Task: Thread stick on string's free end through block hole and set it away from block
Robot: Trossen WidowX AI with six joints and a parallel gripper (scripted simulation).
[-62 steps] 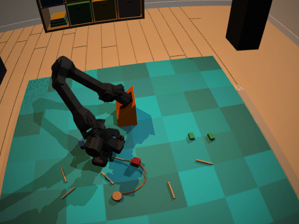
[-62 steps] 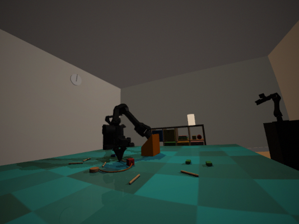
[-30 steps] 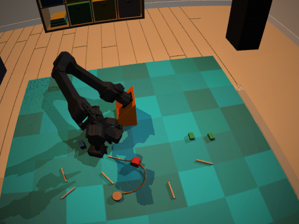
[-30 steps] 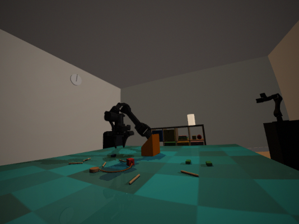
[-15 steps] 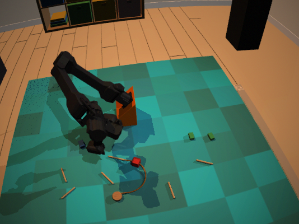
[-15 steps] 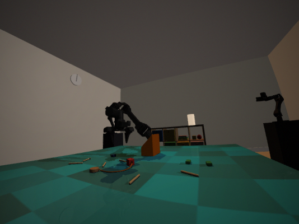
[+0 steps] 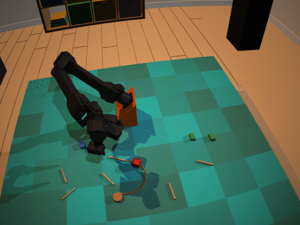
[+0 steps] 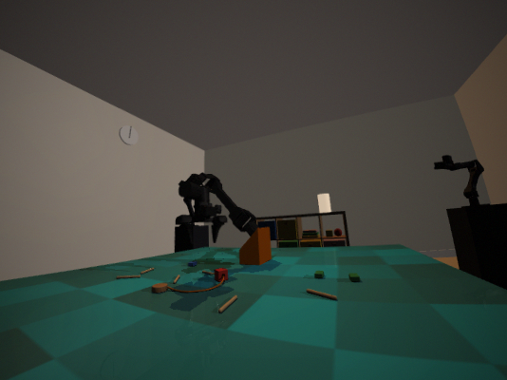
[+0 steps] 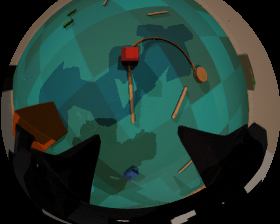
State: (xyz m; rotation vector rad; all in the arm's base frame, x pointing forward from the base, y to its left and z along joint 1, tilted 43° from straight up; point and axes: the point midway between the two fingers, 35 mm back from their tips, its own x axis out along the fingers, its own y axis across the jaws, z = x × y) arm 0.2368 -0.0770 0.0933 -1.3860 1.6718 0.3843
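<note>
The red block (image 7: 136, 162) (image 8: 221, 275) (image 9: 130, 55) sits on the table. The string (image 7: 145, 176) (image 8: 199, 290) (image 9: 155, 38) curves from the round wooden button (image 7: 117, 197) (image 8: 159, 288) (image 9: 201, 74) to one side of the block. A short length of string comes out at the opposite side, with the stick (image 7: 113, 157) (image 8: 207, 273) (image 9: 132, 102) at its end. The stick lies on the table, its far end away from the block. My gripper (image 7: 110, 145) (image 8: 198, 230) (image 9: 139, 135) is wide open and empty, raised above the table beyond that end. The inside of the hole is hidden.
A tall orange slanted block (image 7: 128, 117) (image 8: 256, 249) (image 9: 47, 120) stands beside the arm. A loose stick (image 7: 108, 179) (image 9: 179, 102) lies near the tethered one; several others are scattered. A small blue block (image 7: 81, 144) (image 9: 131, 173) lies near my gripper. Two green blocks (image 7: 191, 136) (image 7: 212, 136) lie right.
</note>
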